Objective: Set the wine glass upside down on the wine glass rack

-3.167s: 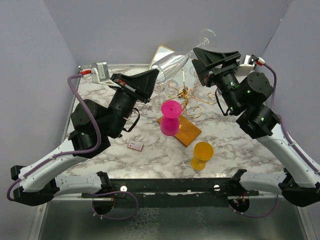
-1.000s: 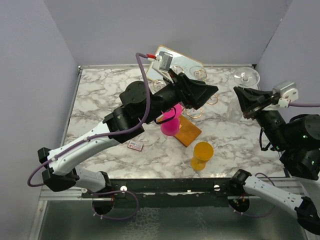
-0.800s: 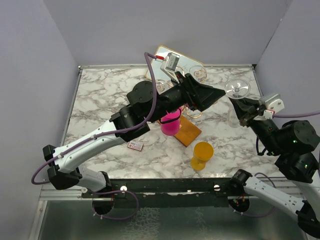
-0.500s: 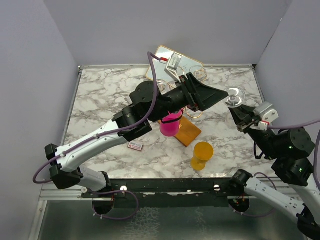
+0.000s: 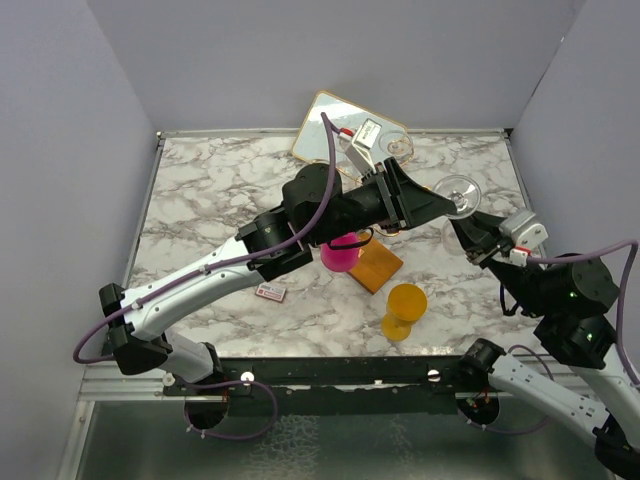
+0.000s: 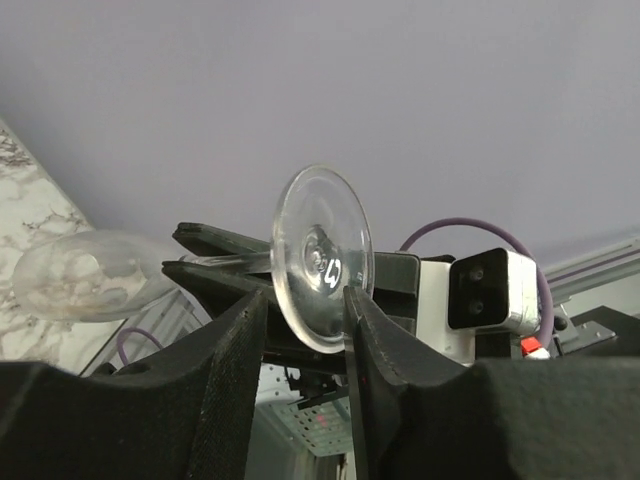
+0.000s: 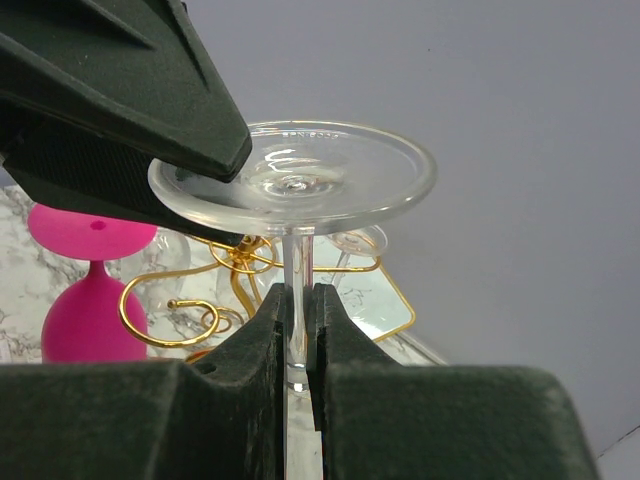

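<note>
The clear wine glass is held in the air at the right side of the table, its round foot [image 5: 457, 188] uppermost. My right gripper [image 7: 300, 300] is shut on its stem [image 7: 296, 265], just below the foot [image 7: 295, 180]. The left arm reaches across the table, and my left gripper [image 6: 305, 312] stands partly open with the foot's rim [image 6: 322, 258] between its fingers [image 7: 150, 100]. The bowl [image 6: 85, 275] points away and down. The wine glass rack shows as gold scrolls [image 7: 200, 300] on an orange wooden base [image 5: 378, 262], largely hidden under the left arm.
A pink goblet [image 5: 340, 250] stands by the rack's base and a yellow goblet [image 5: 405, 308] in front of it. A gold-framed mirror [image 5: 335, 115] leans at the back edge. A small box [image 5: 270, 291] lies left of the middle. Other clear glasses [image 7: 350, 240] hang near the rack.
The right gripper has carried the glass rightwards and towards the front from near the rack. The left arm has stretched further right to the foot, and its jaws have opened around the rim.
</note>
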